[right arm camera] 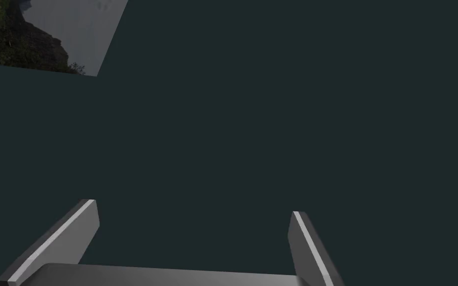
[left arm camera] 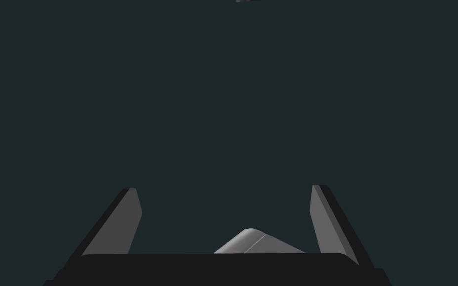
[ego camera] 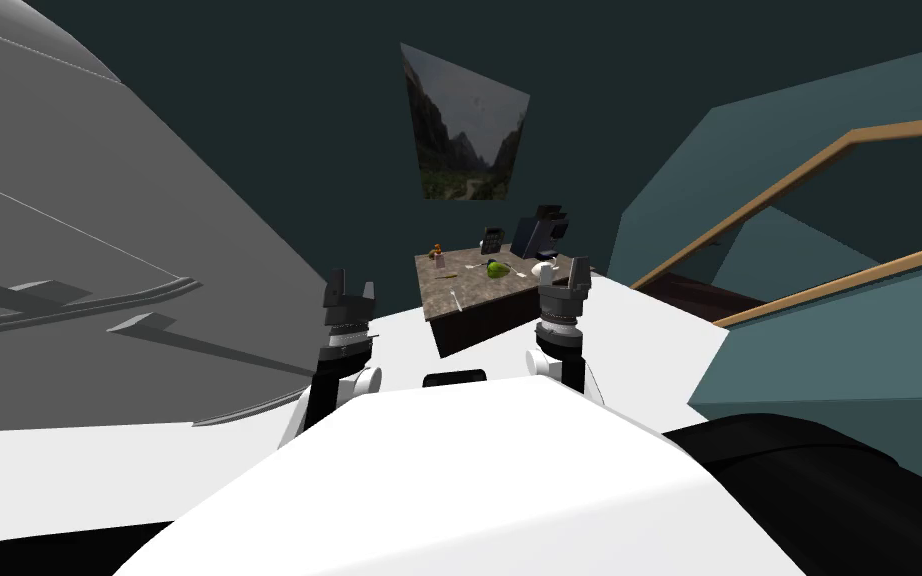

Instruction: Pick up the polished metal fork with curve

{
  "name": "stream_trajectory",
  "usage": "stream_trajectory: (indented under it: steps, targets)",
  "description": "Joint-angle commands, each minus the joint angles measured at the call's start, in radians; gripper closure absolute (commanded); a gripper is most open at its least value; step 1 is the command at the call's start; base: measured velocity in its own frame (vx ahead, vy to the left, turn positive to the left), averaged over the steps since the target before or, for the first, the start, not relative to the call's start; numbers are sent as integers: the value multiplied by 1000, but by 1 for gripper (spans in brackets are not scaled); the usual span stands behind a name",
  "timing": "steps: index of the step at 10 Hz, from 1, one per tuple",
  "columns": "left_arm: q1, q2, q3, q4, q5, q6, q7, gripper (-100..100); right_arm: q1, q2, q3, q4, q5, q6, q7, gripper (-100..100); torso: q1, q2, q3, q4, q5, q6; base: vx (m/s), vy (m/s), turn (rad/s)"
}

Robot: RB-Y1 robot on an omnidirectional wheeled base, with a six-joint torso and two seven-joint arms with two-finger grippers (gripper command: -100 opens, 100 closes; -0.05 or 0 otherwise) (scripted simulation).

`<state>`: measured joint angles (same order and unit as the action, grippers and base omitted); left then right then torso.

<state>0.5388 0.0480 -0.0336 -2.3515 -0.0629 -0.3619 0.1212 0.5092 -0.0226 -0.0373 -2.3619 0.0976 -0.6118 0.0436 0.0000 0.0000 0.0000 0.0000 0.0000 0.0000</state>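
Both arms are raised. The left gripper and right gripper have their fingers spread wide and hold nothing. A stone-topped counter stands at 12 o'clock, well apart from both. A thin pale utensil, too small to confirm as the fork, lies near its front edge, at 7 o'clock from a green object.

Our forearms: black cores w/ white shells, rounded white elbow caps. Wrist collars: stacked grey & black rings. Left gripper & right gripper: dark boxy bodies, two thin tapered grey blade fingers ea., right pair w/ pale edge strips.
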Motion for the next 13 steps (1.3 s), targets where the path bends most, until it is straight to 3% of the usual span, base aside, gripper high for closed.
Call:
stream_trajectory:
  steps: [1,4,5,7,10,13]
  targets:
    - [-46,33,4,26,13,21,13,-100,0,0,0,0,0,0,0,0,0,0,0,0,0,0,-9,-29,-7]
    - [-141,81,16,89,45,72,46,-100,0,0,0,0,0,0,0,0,-5,0,0,0,-1,0,-5,-85,-5]
    - [-152,81,16,89,45,72,46,-100,0,0,0,0,0,0,0,0,-6,-1,0,0,-1,0,4,-75,2]
    - [-221,117,29,149,74,122,77,-100,0,0,0,0,0,0,0,0,-5,-1,-1,0,-1,0,7,-79,-3]
    - [-301,135,36,185,90,151,96,-100,0,0,0,0,0,0,0,0,-6,-1,0,0,-1,0,2,-77,5]
    - [-389,170,53,265,124,217,138,-100,0,0,0,0,0,0,0,0,-5,-1,-1,0,-1,0,7,-79,7]
